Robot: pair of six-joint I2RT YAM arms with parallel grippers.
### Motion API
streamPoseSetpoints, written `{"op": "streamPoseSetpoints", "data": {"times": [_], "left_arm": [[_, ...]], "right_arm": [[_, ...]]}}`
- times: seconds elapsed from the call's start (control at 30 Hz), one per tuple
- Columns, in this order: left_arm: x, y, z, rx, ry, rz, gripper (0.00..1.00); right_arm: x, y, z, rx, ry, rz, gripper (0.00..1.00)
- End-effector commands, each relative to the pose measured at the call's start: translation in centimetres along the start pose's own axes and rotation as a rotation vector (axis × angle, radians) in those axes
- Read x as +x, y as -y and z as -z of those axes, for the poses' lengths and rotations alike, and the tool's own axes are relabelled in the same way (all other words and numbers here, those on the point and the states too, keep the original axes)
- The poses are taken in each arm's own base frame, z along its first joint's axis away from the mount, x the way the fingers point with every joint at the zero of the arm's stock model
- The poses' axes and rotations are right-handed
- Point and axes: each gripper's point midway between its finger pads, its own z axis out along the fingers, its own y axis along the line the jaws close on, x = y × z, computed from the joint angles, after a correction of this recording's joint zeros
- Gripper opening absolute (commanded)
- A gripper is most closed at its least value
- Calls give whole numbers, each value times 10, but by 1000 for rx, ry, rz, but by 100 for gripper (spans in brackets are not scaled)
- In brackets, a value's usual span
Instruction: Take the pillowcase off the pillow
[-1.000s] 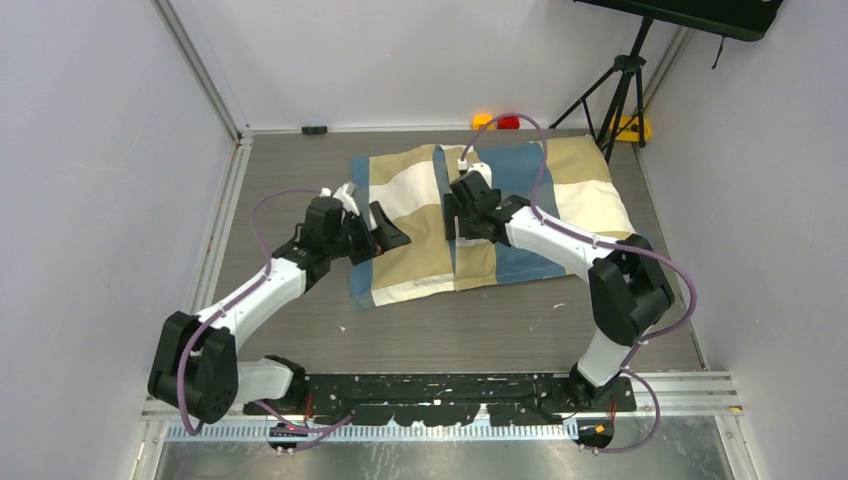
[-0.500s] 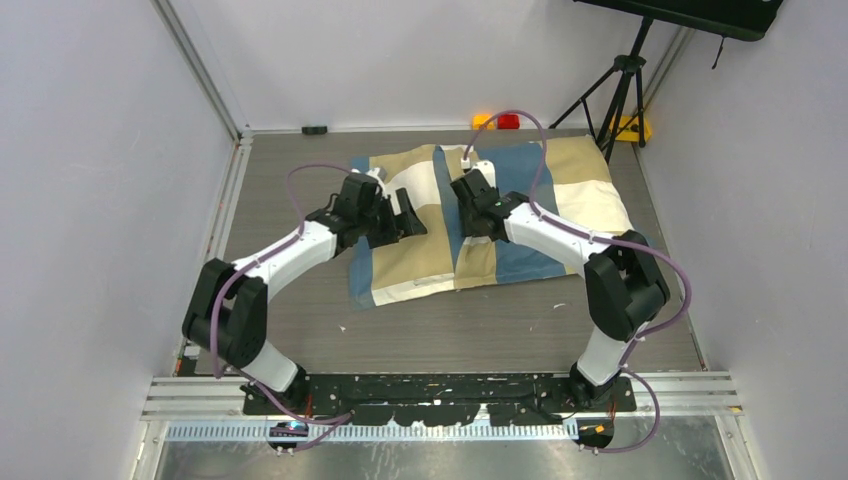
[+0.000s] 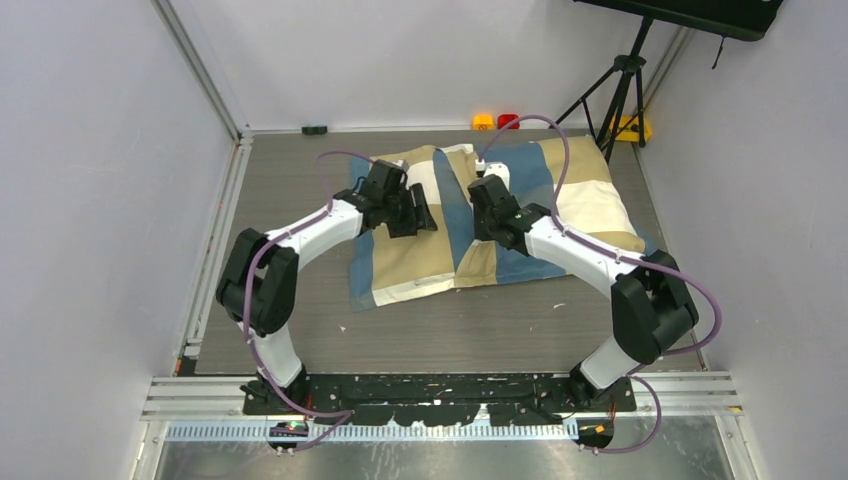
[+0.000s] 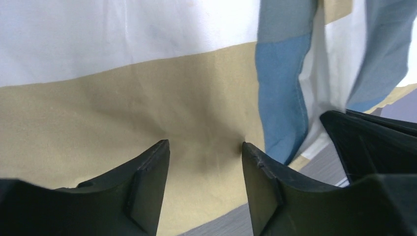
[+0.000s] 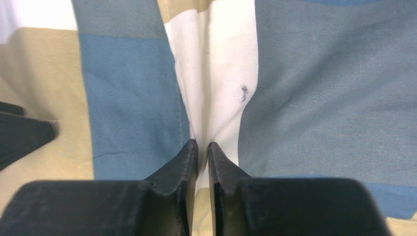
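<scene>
The pillowcase (image 3: 560,200), in blue, tan and white checked blocks, lies spread over the middle of the table. The pillow is hidden inside it. My left gripper (image 3: 425,218) rests on a tan block (image 4: 147,108). Its jaws (image 4: 205,147) are open, their tips pressing into the cloth with nothing pinched between them. My right gripper (image 3: 478,200) is just to its right, shut on a raised white fold of the pillowcase (image 5: 221,88). The pinched cloth runs down between the nearly touching fingertips (image 5: 202,145). That fold stands up as a ridge between the two grippers.
A tripod (image 3: 620,90) stands at the back right corner. Small orange (image 3: 483,121) and red (image 3: 509,121) objects and a black piece (image 3: 314,129) sit along the back edge. Walls close in left, right and behind. Bare table (image 3: 450,320) lies in front of the pillowcase.
The left arm swung right and back onto the pillowcase, its jaws narrowing. The right gripper closed on the white fold and drew it to the right into a ridge.
</scene>
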Motion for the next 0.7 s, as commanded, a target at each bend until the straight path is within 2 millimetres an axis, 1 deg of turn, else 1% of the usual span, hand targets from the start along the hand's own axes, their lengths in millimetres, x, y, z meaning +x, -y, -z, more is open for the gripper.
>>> {"op": "streamPoseSetpoints", "data": {"times": [0.0, 0.03, 0.07, 0.13, 0.17, 0.3, 0.33, 0.37, 0.47, 0.57, 0.63, 0.67], "left_arm": [[4, -1, -10, -13, -40, -3, 51], [6, -1, -11, -10, -47, 0, 44], [7, -1, -12, -4, -50, 0, 33], [7, -1, -8, -7, -51, -12, 6], [6, -5, -3, -29, -41, -25, 0], [3, -26, 30, -98, -24, -50, 0], [1, -32, 43, -86, -17, -31, 0], [6, -43, 50, -82, -27, -5, 0], [15, -68, 75, -73, -26, 60, 0], [27, -93, 95, -114, -11, 91, 0], [37, -103, 102, -130, -15, 101, 0], [41, -104, 104, -131, -23, 99, 1]], "right_arm": [[-20, -10, 10, -70, 78, -41, 12], [-19, -10, 10, -68, 76, -40, 7], [-18, -9, 9, -62, 74, -40, 5], [-18, -4, 8, -36, 75, -44, 0], [-17, 1, 8, -10, 76, -49, 0], [-14, 26, 12, 66, 72, -83, 0], [-12, 32, 13, 74, 69, -90, 0], [-13, 40, 16, 84, 74, -106, 0], [-10, 51, 21, 94, 70, -122, 0], [-3, 52, 23, 77, 52, -124, 0], [-1, 43, 23, 33, 35, -126, 0], [1, 37, 23, -3, 24, -127, 0]]}}
